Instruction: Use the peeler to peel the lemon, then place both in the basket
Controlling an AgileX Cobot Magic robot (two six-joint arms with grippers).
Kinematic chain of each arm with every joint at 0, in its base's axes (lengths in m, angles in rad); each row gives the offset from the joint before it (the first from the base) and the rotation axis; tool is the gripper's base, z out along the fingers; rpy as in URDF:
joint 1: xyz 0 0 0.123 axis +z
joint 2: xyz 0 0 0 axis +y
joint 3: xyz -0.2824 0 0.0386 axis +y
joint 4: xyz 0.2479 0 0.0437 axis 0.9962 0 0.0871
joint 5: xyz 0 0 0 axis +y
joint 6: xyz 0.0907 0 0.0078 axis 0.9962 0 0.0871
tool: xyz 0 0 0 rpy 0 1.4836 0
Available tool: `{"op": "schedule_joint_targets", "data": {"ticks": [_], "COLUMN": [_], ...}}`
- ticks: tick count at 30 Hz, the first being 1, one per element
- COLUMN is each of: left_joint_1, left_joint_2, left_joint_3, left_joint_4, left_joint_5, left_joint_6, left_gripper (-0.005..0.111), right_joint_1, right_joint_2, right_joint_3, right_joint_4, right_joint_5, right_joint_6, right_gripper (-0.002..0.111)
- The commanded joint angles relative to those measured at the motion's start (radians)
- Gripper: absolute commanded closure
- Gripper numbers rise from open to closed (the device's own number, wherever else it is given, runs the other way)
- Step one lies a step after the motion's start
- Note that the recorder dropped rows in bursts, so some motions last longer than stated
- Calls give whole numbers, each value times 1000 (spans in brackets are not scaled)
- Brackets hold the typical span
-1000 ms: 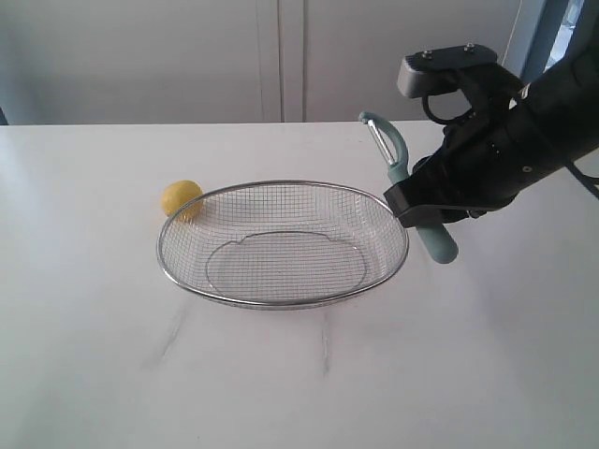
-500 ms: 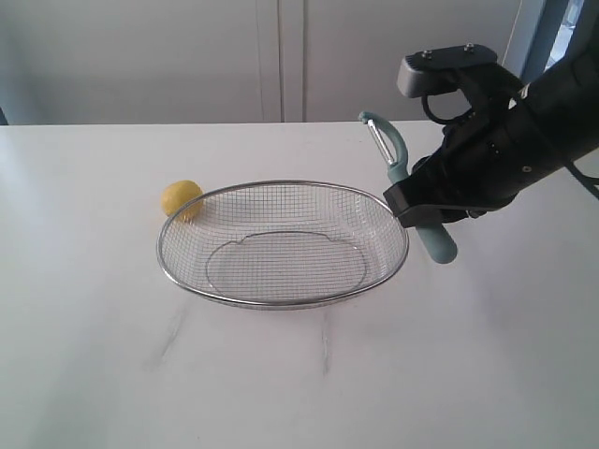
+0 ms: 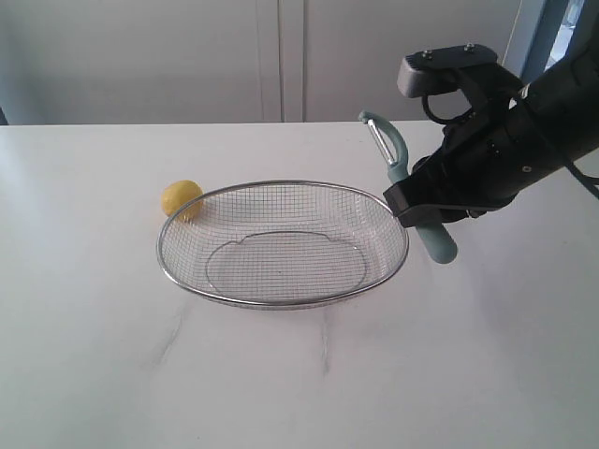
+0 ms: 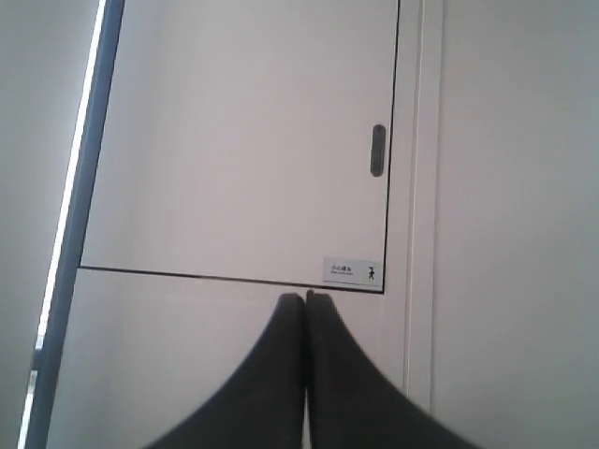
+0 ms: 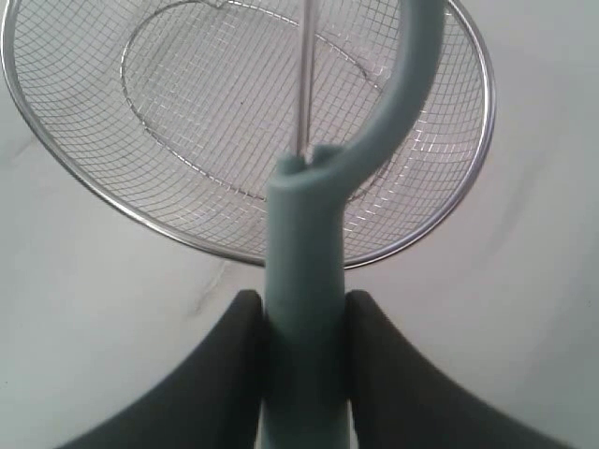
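- Table (image 3: 94, 355): smooth and pale, with nothing on it to stop a round thing rolling. The near edge is cut off.
- Basket (image 3: 281, 306): sits mid-table and is empty. It is light wire and lies between the peeler and the lemon. Judgement: a low pass across it could catch the rim and push the basket into the lemon.
- Right gripper (image 5: 301, 304): clamped on the peeler's handle, one finger on each side, at the basket's right end. In the exterior view the near finger is visible across the handle, so grip depth shows there as well as in the wrist view.
- Left gripper (image 4: 304, 299): fingers pressed together and holding nothing, aimed at a wall panel. It is absent from the exterior view, so I cannot place it over the table. Judgement: with this gripper away from the lemon, nothing steadies the fruit.
- Peeler (image 3: 437, 243): held off the table with the head up and the butt down. The mid-handle is hidden in the grip. The blade is a thin line and its edge direction is unclear. Judgement: cutting load may twist it between the fingers.
- Lemon (image 3: 181, 198): on the table at the basket's far-left rim. I cannot tell whether it touches the rim or only sits beside it. The underside is masked by mesh, and the skin looks whole, though the far side is unseen. Judgement: it would roll or skid under the blade.
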Motion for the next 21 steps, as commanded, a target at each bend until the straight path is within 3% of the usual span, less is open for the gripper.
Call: {"op": "schedule_joint_targets", "data": {"ticks": [1,6,14,21], "left_joint_1": [-4,-4,-4,-4], "left_joint_2": [-3,97,604,1025], "left_joint_3": [3,-141,-407,-684], "left_joint_4": [-44,-116,-75,122], "left_joint_5": [-17,42,12,415], "left_joint_6": [-6,194,205,163], "left_gripper": [107,107,107,107], "right_joint_1": [-6,-6,-6,-6], "right_joint_2": [-1,-1,-1,-1], "right_joint_3": [-7,-7,-7,-7], "right_joint_4": [8,8,8,8], "right_joint_5": [-10,-14,-14,-19], "right_joint_6": [0,0,0,0], "right_gripper": [108,108,108,108]}}
